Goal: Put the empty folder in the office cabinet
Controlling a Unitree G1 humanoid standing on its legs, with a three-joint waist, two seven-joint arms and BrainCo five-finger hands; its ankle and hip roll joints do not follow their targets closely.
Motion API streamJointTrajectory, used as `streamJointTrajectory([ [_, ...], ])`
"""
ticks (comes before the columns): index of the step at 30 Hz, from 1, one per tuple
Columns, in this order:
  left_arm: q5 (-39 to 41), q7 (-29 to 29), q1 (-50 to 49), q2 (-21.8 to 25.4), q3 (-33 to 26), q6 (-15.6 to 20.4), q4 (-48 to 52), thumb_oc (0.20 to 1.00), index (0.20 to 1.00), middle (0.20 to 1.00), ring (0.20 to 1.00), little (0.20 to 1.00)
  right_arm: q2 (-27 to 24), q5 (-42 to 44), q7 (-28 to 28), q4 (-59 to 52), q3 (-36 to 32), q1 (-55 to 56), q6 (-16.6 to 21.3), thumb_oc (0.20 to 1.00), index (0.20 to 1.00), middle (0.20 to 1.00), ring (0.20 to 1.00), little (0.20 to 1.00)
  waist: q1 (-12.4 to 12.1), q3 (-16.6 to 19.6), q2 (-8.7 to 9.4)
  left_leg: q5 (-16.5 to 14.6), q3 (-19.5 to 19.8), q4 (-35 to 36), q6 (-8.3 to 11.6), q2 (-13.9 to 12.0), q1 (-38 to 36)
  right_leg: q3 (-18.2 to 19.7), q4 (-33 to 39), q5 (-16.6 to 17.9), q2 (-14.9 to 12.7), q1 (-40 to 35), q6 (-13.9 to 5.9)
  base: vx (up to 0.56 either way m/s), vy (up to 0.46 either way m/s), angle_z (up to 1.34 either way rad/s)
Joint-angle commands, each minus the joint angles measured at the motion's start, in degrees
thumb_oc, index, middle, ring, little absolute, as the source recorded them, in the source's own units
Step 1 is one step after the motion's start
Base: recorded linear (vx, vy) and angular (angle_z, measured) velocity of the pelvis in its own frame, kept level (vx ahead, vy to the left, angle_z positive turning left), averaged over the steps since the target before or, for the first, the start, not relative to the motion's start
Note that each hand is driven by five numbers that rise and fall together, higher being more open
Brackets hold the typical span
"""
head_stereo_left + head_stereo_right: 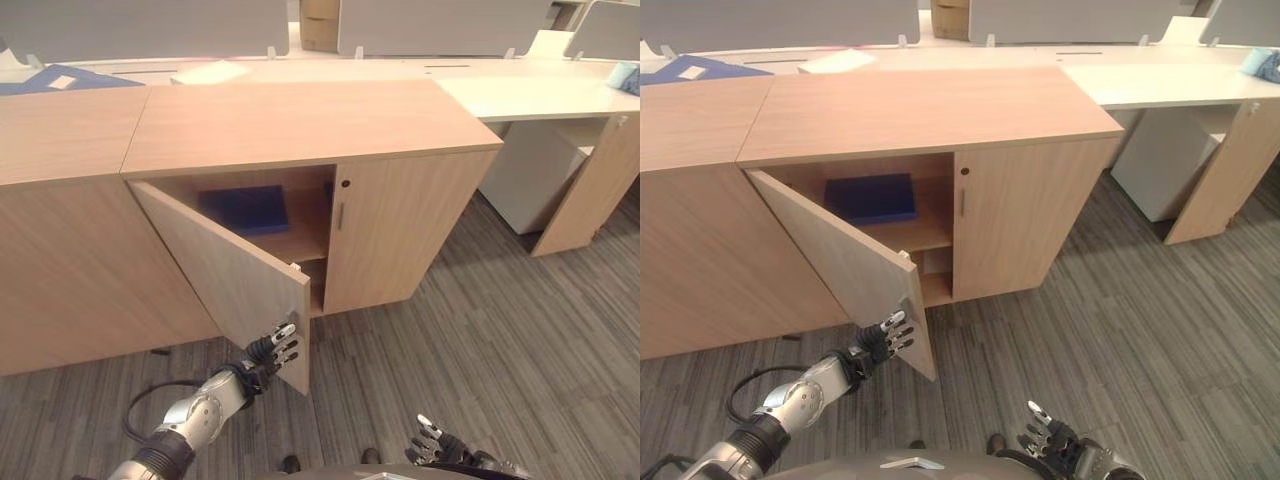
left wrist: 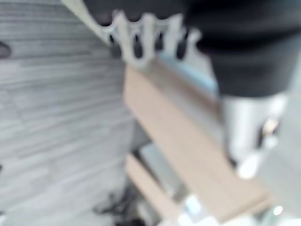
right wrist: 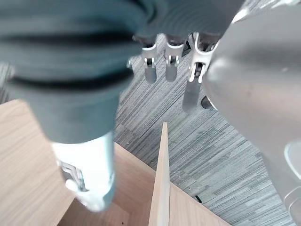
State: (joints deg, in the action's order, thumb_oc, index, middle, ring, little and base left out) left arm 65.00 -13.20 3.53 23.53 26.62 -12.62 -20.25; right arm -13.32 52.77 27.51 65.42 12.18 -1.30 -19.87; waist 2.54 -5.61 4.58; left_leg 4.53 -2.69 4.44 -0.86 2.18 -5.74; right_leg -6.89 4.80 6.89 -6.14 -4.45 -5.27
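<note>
Right hand (image 1: 440, 445) hangs low at five o'clock, fingers relaxed, empty. Left hand (image 1: 272, 352), fingers straight, meets the open light-wood cabinet door (image 1: 225, 265). At ten o'clock, the flat dark-blue folder (image 1: 245, 208) lies shelved; probably light, stiff and slick, best gripped by an edge.

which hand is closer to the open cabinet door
Left. The left hand is at the lower edge of the open cabinet door, fingers straight; the right hand hangs low, well off to the door's right.
</note>
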Motion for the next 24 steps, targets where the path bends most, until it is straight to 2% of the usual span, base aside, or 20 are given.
streamJointTrajectory([
  [1, 6.8, -14.1, 12.1, -10.1, 0.1, 6.4, 21.4, 1.0, 1.0, 1.0, 1.0, 1.0, -0.9, -1.6, 0.9, 2.3, 2.3, -0.9, -1.9, 1.0, 1.0, 1.0, 1.0, 1.0, 0.1, 0.5, -2.1, -8.6, 0.5, 0.6, -0.17, -0.6, 0.9, -0.9, 0.2, -6.9, 3.4, -2.0, 0.07, 0.0, 0.0, 0.0],
  [12, 7.2, -12.1, 11.6, -10.0, -3.4, 6.5, 21.4, 1.0, 1.0, 1.0, 1.0, 1.0, -0.6, -1.3, 0.4, 1.8, 2.1, -0.8, -2.1, 1.0, 1.0, 1.0, 1.0, 1.0, -0.5, 0.8, -1.97, -8.5, 1.0, 0.6, -0.11, -0.5, 0.8, -1.6, 0.2, -7.3, 3.5, -2.4, 0.37, 0.0, 0.0, 0.0],
  [18, 5.8, -13.0, 11.8, -9.9, -4.9, 7.2, 21.9, 1.0, 1.0, 1.0, 1.0, 1.0, -0.5, -1.1, -0.1, 2.0, 2.0, -0.9, -2.0, 1.0, 1.0, 1.0, 1.0, 1.0, -0.7, 0.7, -1.92, -8.5, 0.9, 0.6, -0.12, -0.6, 0.7, -1.8, 0.2, -7.4, 3.5, -2.6, 0.44, 0.0, 0.0, 0.0],
  [21, 2.8, -12.7, 12.3, -9.4, -6.1, 8.4, 23.4, 1.0, 1.0, 1.0, 1.0, 1.0, -0.6, -1.5, 0.1, 2.1, 1.8, -0.7, -2.0, 1.0, 1.0, 1.0, 1.0, 1.0, -0.8, 0.6, -1.97, -8.5, 1.0, 0.6, -0.12, -0.6, 0.6, -1.8, 0.2, -7.5, 3.5, -2.7, 0.49, 0.0, 0.0, 0.0],
  [24, -6.5, -10.3, 13.3, -7.3, -7.7, 11.2, 25.8, 1.0, 1.0, 1.0, 1.0, 1.0, -0.7, -1.8, 0.2, 2.1, 1.7, -0.2, -1.7, 1.0, 1.0, 1.0, 1.0, 1.0, -0.8, 0.6, -2.1, -8.5, 1.0, 0.6, -0.08, -0.6, 0.6, -1.9, 0.2, -7.5, 3.5, -2.7, 0.47, 0.0, 0.0, 0.0],
])
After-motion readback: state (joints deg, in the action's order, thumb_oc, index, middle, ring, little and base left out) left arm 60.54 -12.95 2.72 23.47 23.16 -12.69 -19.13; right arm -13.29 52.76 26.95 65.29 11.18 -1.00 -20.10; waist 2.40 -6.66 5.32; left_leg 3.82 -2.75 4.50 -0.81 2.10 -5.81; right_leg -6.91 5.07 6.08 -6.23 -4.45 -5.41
